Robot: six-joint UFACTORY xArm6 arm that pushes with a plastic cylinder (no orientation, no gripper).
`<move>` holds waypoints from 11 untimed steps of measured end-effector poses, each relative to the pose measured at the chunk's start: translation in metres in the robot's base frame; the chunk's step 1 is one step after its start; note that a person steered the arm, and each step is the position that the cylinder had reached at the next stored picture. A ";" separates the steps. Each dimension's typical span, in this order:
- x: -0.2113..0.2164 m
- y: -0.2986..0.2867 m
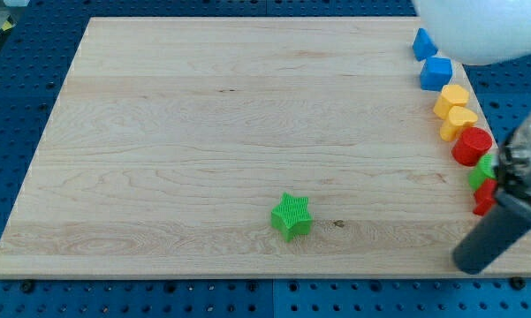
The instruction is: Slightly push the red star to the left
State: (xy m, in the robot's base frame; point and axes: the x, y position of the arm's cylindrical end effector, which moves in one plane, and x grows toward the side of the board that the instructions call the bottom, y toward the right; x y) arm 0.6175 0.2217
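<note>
One green star [291,216] is sitting alone low on the board [203,132]; no writing is showing. My tip [471,262], a bare rod with nothing to open, is moving just below the red star [483,200], which is lying partly hidden at the view's right edge.

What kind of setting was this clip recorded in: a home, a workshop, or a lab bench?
Most likely a robotics lab bench. A bare wooden board lies on a blue perforated base, small coloured plastic blocks such as the green star and blue cube sit on it, and a dark rod reaches in, my tip near the view's bottom right.
</note>
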 end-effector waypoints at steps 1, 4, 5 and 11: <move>0.001 0.049; 0.000 0.079; -0.001 0.090; -0.059 0.097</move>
